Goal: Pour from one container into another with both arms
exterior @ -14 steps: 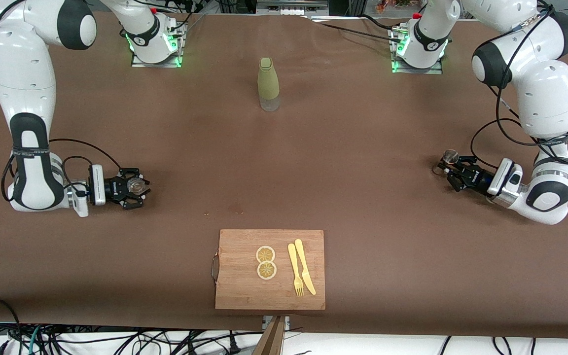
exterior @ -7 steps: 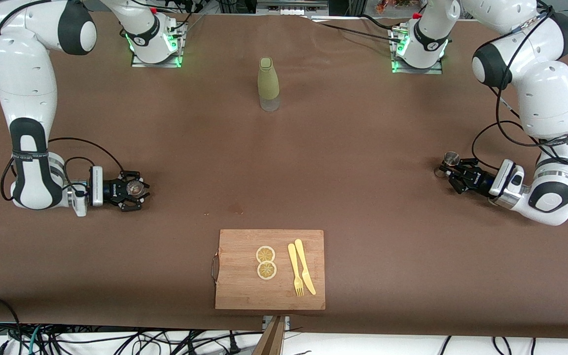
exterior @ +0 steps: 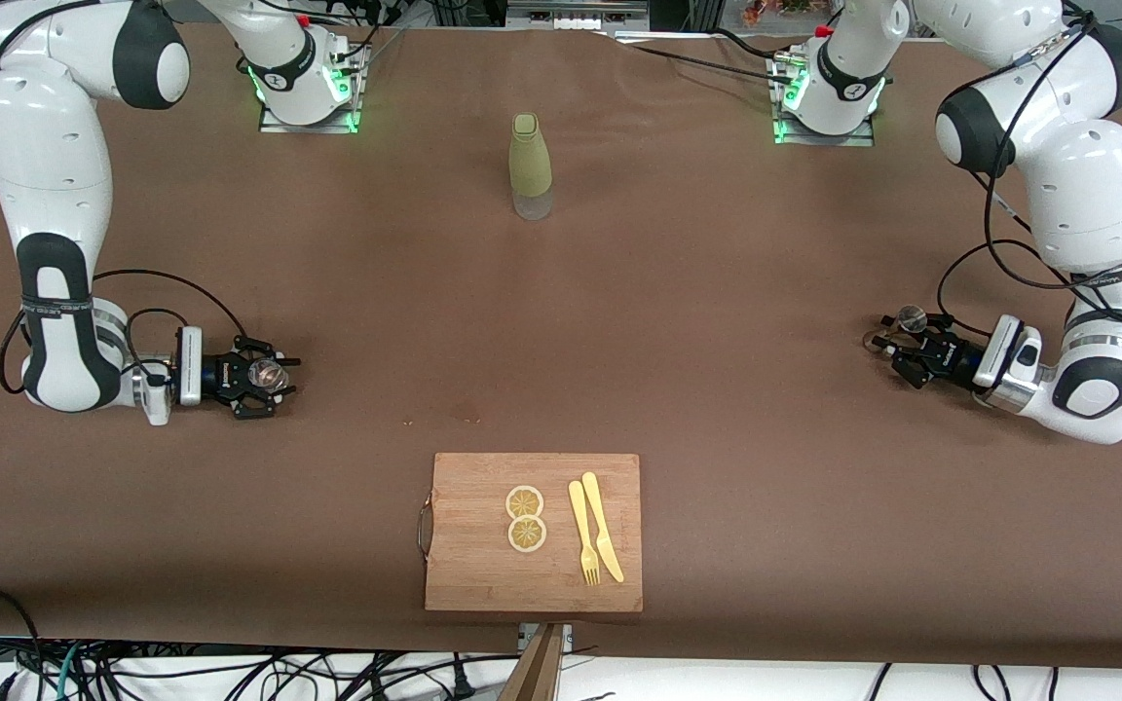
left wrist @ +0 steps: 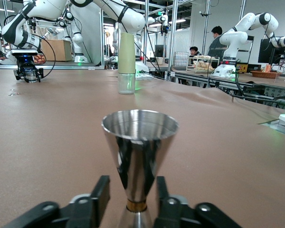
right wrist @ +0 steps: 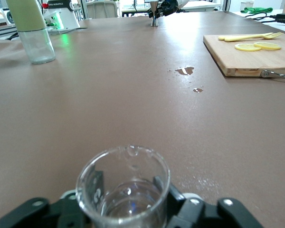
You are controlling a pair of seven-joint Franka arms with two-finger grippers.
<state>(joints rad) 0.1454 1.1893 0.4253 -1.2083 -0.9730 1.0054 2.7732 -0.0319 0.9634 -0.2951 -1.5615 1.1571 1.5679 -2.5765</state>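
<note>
Nearest the front camera, a wooden cutting board (exterior: 534, 532) carries two lemon slices (exterior: 526, 518), a yellow fork (exterior: 584, 534) and knife (exterior: 603, 526). Farther back, right hand (exterior: 264, 375), low at the right arm's end of the surface (exterior: 717, 321), fingers opening around a clear glass cup (right wrist: 123, 190). Left hand (exterior: 897, 343), low at the left arm's end, fingers open around the waist of a steel jigger (left wrist: 139, 152). Farthest, between the bases, an upright green-sleeved bottle (exterior: 530, 166).
</note>
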